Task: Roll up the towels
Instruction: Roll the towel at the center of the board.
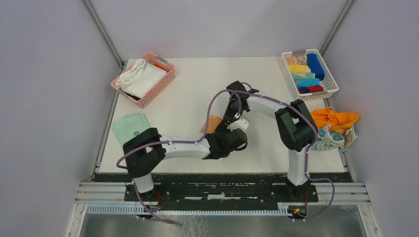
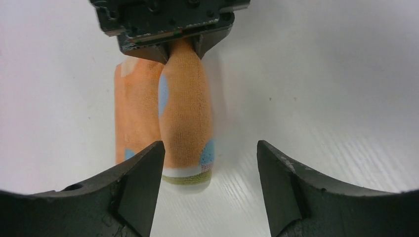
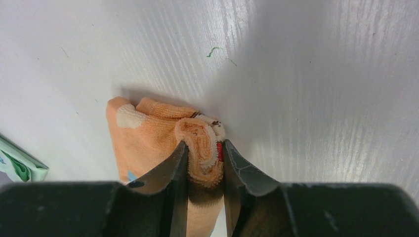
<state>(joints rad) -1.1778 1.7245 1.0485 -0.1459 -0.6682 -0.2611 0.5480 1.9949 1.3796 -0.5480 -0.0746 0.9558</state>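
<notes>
A partly rolled orange towel [image 1: 213,124] with blue and white patches lies mid-table. My right gripper [image 1: 232,117] is shut on one end of the roll [image 3: 202,153], its fingers pinching the spiral edge. The left wrist view shows the roll [image 2: 188,113] lying lengthwise, its white and green striped end nearest, with a flat part [image 2: 134,108] beside it on the left. My left gripper [image 2: 207,170] is open and empty at the near end of the roll, which lies toward its left finger [image 2: 141,173]; it also shows in the top view [image 1: 232,139].
A folded green towel [image 1: 131,127] lies at the left edge. A pink basket [image 1: 168,79] with white towels is at the back left. A white basket [image 1: 330,74] with rolled towels is at the back right. Orange and patterned towels [image 1: 336,123] are piled at the right edge.
</notes>
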